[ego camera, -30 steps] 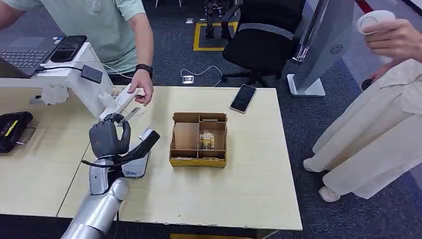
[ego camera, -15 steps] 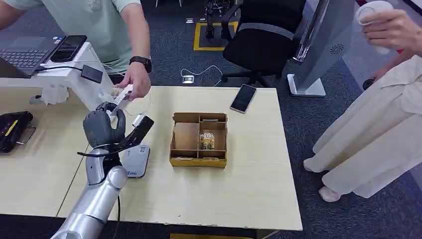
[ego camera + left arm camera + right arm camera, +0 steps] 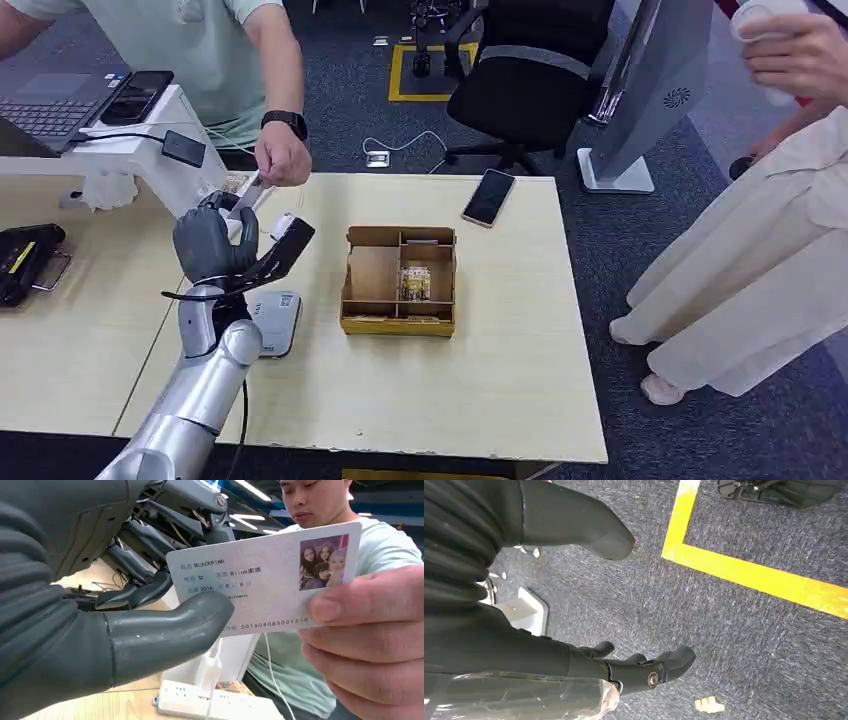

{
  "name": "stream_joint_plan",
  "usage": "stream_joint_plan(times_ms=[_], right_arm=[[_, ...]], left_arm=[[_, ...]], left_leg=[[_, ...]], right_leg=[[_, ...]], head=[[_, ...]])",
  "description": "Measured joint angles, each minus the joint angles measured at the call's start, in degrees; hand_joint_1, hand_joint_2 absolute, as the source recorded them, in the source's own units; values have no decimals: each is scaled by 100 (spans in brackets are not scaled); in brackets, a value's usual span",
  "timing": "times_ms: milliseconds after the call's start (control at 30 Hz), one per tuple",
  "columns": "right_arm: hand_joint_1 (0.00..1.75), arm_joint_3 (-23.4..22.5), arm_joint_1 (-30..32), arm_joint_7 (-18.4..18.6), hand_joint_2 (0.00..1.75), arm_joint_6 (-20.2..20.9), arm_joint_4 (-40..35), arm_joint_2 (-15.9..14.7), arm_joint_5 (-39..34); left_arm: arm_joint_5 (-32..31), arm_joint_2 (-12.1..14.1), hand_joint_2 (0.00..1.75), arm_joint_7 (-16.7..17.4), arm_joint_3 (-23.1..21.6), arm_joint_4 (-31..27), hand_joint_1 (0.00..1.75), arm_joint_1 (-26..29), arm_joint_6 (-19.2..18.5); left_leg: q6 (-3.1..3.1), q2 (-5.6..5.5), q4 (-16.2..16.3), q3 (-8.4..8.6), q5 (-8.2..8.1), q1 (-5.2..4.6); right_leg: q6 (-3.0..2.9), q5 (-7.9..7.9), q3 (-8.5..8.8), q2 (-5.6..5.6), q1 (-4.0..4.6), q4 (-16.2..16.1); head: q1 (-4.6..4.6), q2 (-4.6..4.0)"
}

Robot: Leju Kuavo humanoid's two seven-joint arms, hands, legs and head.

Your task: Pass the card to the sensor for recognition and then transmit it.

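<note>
The card is thin, light, stiff and a bit slippery, so I think it is best pinched flat at its bare end, and right now my left hand has its thumb and fingers clamped on that end while a person's hand holds the other end. My right hand hangs over the grey carpet floor with its fingers apart. Below the card is the pale wooden bench, with a brown box and the small white sensor near my arm.

A silver left arm with a thin black cable ends in a dark grey left hand; its thumb is thick, smooth grey.
</note>
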Motion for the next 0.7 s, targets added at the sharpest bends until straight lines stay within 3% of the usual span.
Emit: stream_joint_plan(times_ms=[133, 167, 200, 700], right_arm=[[0, 0, 1, -4, 175, -2, 0, 0, -4], [0, 0, 1, -4, 175, -4, 0, 0, -7], [0, 0, 2, -4, 175, -4, 0, 0, -7], [0, 0, 6, -46, 175, -4, 2, 0, -20]], left_arm=[[85, -28, 175, -55, -11, -4, 175, 4, -39], [102, -39, 175, -68, -20, -9, 161, 5, -63], [109, -48, 175, -76, -24, -9, 3, 6, -66], [116, -52, 175, -358, -44, -341, 0, 269, 157]], left_leg=[[0, 0, 0, 0, 0, 0], [0, 0, 0, 0, 0, 0], [0, 0, 0, 0, 0, 0], [0, -1, 0, -1, 0, 0]], right_leg=[[0, 0, 0, 0, 0, 0], [0, 0, 0, 0, 0, 0], [0, 0, 0, 0, 0, 0], [0, 0, 0, -1, 0, 0]], head=[[0, 0], [0, 0], [0, 0], [0, 0]])
